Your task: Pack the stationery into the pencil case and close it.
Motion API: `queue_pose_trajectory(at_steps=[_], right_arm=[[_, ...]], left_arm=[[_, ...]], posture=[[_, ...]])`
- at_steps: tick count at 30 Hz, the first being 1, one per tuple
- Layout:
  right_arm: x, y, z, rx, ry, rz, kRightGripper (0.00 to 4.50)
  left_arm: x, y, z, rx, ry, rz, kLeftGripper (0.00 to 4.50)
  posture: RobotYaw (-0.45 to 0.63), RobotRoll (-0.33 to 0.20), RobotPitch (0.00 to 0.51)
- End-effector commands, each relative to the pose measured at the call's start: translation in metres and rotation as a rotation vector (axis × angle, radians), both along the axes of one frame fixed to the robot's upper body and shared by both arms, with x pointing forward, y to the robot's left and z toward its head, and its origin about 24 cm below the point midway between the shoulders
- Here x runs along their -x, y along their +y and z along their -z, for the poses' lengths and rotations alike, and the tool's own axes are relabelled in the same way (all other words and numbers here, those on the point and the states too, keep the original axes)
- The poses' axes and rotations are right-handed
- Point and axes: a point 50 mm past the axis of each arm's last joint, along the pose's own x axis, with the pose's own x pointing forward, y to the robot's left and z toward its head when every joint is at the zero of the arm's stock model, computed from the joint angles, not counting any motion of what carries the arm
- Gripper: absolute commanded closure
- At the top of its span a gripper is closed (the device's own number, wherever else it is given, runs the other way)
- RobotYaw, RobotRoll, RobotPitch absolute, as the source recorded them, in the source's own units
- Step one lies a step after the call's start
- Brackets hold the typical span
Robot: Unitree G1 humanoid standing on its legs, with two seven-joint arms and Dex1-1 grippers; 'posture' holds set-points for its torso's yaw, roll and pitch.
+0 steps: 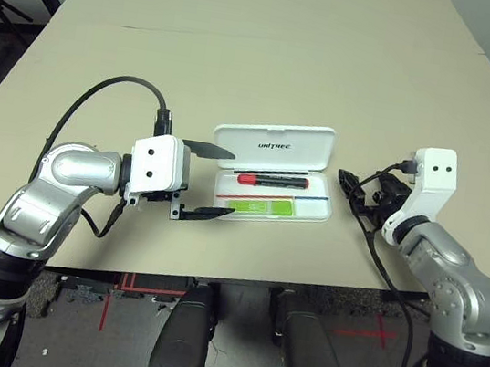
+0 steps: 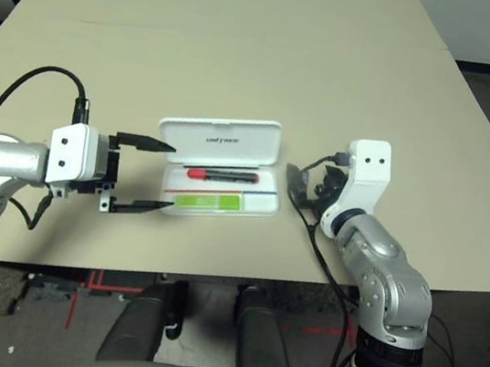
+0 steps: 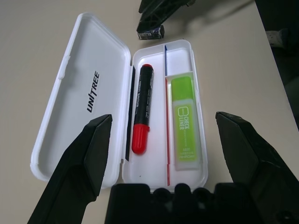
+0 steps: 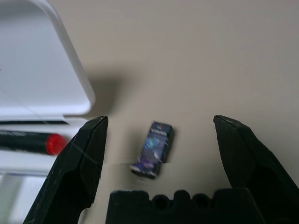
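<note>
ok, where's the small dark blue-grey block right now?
The small dark blue-grey block lies on the beige table, outside the white plastic pencil case, just off its right end, between the open right pincer's fingers.

The pencil case (image 3: 84, 88) is smooth, glossy white hard plastic. Inside it, the red marker (image 3: 140, 108) looks like satin plastic beside the lime-green bar (image 3: 184, 119) with its glossy printed wrapper. The beige tabletop (image 1: 274, 49) around the case is matt and smooth.
</note>
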Motion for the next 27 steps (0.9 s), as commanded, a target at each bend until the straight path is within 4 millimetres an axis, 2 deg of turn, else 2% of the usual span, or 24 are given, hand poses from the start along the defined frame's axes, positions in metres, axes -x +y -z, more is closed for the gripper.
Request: queue_pose_trajectory(at_steps=[1,10,13,22,23,27], right_arm=[[0.001,0.002,0.009,0.012,0.043,-0.001,0.0],[-0.008,0.01,0.024,0.05,0.112,0.017,0.0],[-0.01,0.011,0.026,0.057,0.119,0.022,0.62],[-0.014,0.003,0.019,0.082,0.138,-0.01,3.99],[-0.015,0.002,0.016,0.086,0.137,-0.027,4.14],[-0.021,-0.005,0.0,0.119,0.132,-0.16,4.14]], left_arm=[[0.001,-0.003,0.001,-0.015,0.002,0.022,0.04],[0.0,-0.005,-0.002,-0.013,-0.013,0.018,0.04],[0.0,-0.005,-0.002,-0.014,-0.018,0.016,0.0],[-0.002,-0.005,-0.003,-0.013,-0.027,0.009,0.0],[-0.002,-0.005,-0.003,-0.013,-0.027,0.008,0.0],[-0.003,-0.005,-0.002,-0.015,-0.027,0.005,0.0]], posture=[[-0.04,0.0,0.216],[-0.02,0.0,0.196],[-0.02,0.0,0.193],[-0.02,0.0,0.182],[-0.02,0.0,0.182],[-0.02,0.0,0.18]])
